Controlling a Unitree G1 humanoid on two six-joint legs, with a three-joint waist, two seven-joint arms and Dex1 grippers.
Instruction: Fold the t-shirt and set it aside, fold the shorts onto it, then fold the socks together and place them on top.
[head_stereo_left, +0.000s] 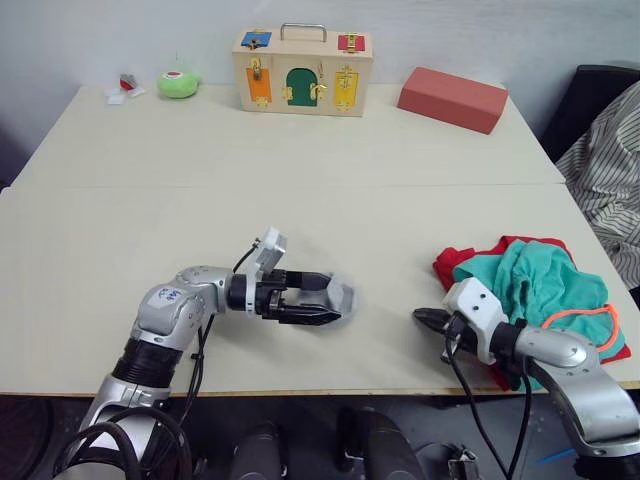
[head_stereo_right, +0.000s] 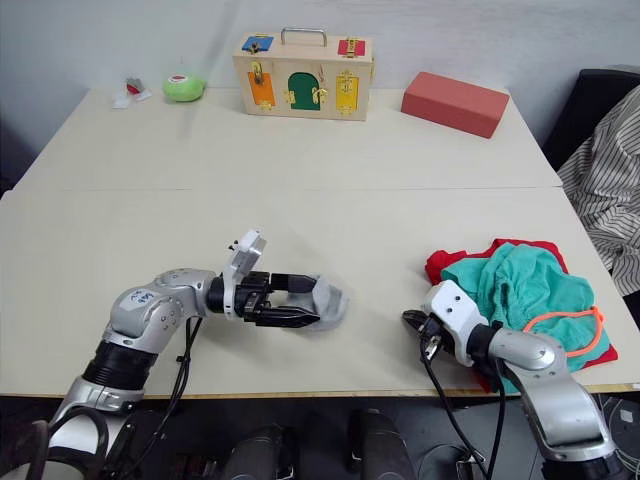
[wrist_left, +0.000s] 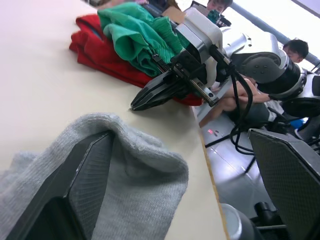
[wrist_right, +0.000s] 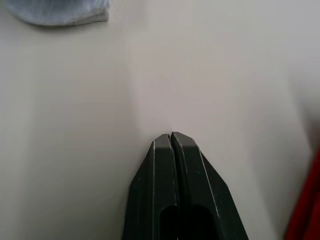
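Raised above the pale worktop (head_stereo_left: 300, 200), left claw (head_stereo_left: 325, 300) spread wide around the grey socks (head_stereo_left: 340, 295), one finger tucked in their fold, likely for carrying. Right claw (head_stereo_left: 430, 320) pinched shut, empty, just beside teal shorts (head_stereo_left: 530, 280) heaped on the red t-shirt (head_stereo_left: 450, 265), at the worktop's right.

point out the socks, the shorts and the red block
socks (head_stereo_left: 340, 295), left eye view, grey toe end beside the gripper
shorts (head_stereo_left: 530, 280), left eye view, middle of teal cloth
red block (head_stereo_left: 452, 98), left eye view, top face
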